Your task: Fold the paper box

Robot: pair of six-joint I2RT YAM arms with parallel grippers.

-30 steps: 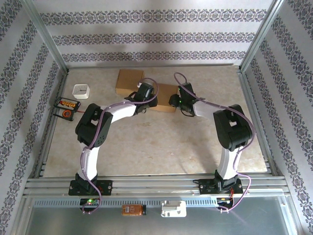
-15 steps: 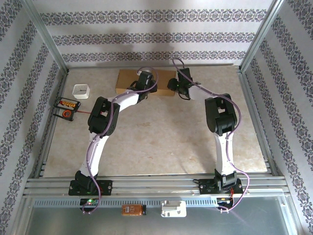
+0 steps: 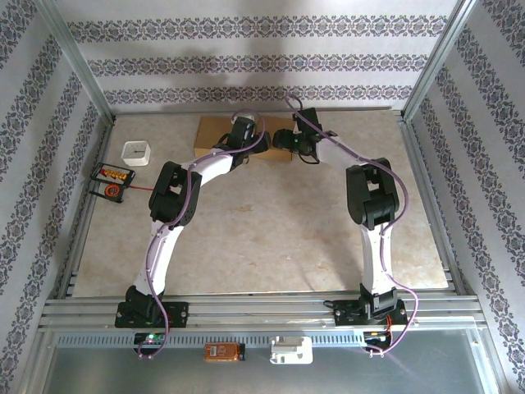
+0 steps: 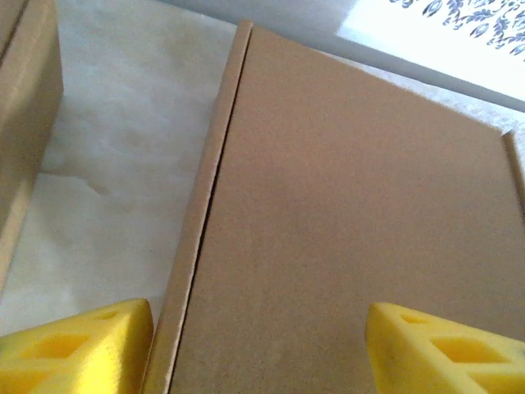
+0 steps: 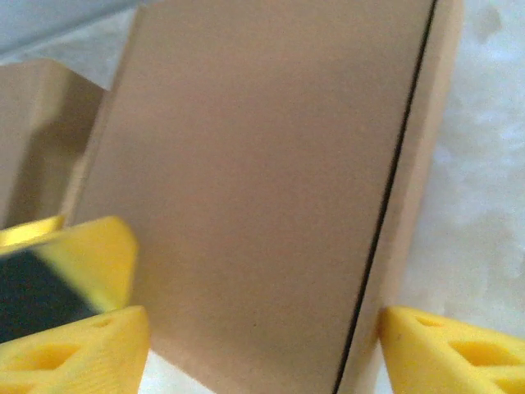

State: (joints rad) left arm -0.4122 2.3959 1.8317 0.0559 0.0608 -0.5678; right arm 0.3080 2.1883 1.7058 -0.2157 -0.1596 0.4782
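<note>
The paper box (image 4: 353, 213) is a closed brown cardboard box lying flat near the table's far edge, its lid seam along one side. In the top view little of the paper box (image 3: 281, 155) shows between the two wrists. My left gripper (image 4: 258, 332) is open just above it, one yellow finger past the box's left edge and the other over the lid. My right gripper (image 5: 258, 332) is open too, its fingers spanning the near end of the paper box (image 5: 262, 180). The left gripper (image 3: 256, 141) and right gripper (image 3: 284, 140) face each other closely.
A second brown box (image 3: 216, 133) lies just left of the paper box, against the back. A white square cup (image 3: 136, 153) and a black tray of orange parts (image 3: 110, 181) sit at the far left. Aluminium frame rails (image 3: 420, 156) edge the table.
Both arms stretched toward the back wall, and the paper box slid away from mid-table to the far edge beside the second box. Both grippers' jaws spread wider.
</note>
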